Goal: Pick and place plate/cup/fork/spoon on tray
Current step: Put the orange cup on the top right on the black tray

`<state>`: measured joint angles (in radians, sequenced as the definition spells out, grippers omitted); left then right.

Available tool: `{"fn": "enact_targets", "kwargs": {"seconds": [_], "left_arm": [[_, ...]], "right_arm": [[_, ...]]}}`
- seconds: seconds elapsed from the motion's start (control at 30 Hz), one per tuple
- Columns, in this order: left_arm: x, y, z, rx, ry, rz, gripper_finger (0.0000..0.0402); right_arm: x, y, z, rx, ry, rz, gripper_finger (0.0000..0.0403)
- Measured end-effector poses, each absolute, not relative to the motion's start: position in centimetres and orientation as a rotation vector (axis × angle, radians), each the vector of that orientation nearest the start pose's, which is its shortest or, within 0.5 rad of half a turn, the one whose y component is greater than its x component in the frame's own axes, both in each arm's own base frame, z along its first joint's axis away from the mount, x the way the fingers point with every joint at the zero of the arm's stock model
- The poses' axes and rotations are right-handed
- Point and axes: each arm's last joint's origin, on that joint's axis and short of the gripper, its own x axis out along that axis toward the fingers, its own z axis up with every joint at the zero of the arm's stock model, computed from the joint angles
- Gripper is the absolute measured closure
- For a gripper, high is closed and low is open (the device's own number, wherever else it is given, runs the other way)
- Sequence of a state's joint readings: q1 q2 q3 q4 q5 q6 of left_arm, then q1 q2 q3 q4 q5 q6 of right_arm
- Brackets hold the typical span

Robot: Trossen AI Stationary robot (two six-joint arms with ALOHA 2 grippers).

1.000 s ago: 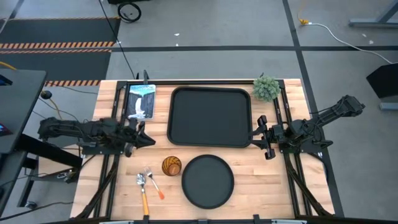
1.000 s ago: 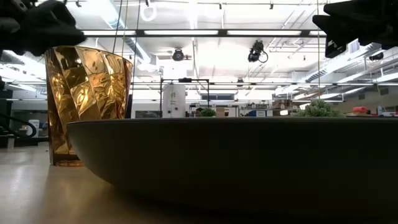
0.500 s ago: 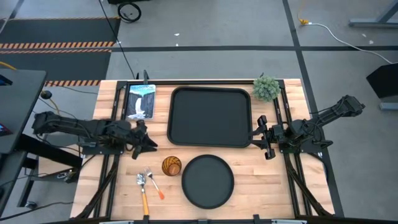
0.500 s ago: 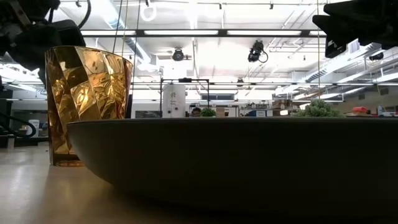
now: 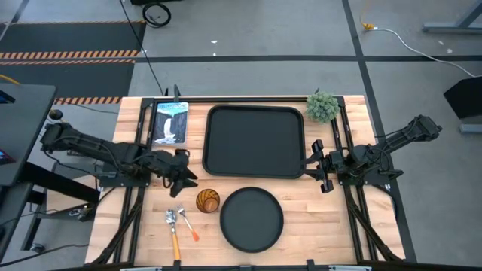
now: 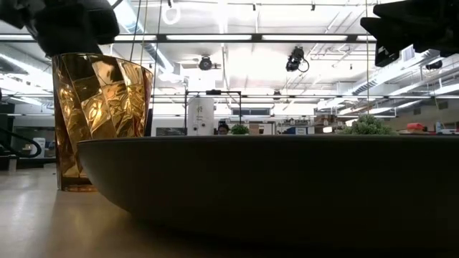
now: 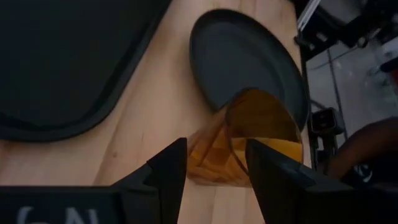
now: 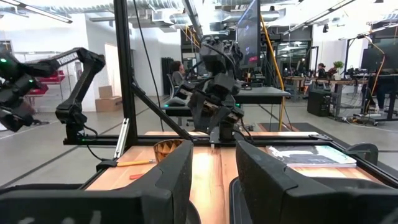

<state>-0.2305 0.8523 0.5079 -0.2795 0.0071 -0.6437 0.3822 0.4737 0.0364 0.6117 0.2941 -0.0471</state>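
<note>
left gripper (image 5: 183, 177): jaws parted, holding nothing, hovering just above and tray-side of the amber cup (image 5: 208, 201) | cup upright on the tabletop (image 5: 324, 226), ahead of and below the jaws, beside the round plate (image 5: 251, 218) | tray (image 5: 254, 141) bare, close by | right gripper (image 5: 322, 166): waits at the tray's far edge, jaws apart, far from the cup

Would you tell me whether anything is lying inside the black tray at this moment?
Nothing lies inside the tray: the high view shows its whole floor bare. The plate, cup, fork and spoon all sit on the table in front of it.
</note>
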Motion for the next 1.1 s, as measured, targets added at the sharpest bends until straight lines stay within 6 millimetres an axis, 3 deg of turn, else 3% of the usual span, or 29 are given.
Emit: {"fn": "enact_targets", "kwargs": {"seconds": [0.7, 0.93, 1.1], "left_arm": [[23.2, -7.1, 25.2, -0.416, 1.006, 0.09, 0.0227], [25.1, -7.7, 25.1, -0.361, 1.124, 0.113, 0.0227], [26.1, -8.0, 23.8, -0.309, 1.198, 0.121, 0.0227]], "right_arm": [[12.0, 3.9, 19.1, 0.011, -0.166, 0.084, 0.0271], [12.0, 3.9, 19.1, 0.011, -0.166, 0.084, 0.0271], [12.0, 3.9, 19.1, 0.011, -0.166, 0.084, 0.0271]]}}
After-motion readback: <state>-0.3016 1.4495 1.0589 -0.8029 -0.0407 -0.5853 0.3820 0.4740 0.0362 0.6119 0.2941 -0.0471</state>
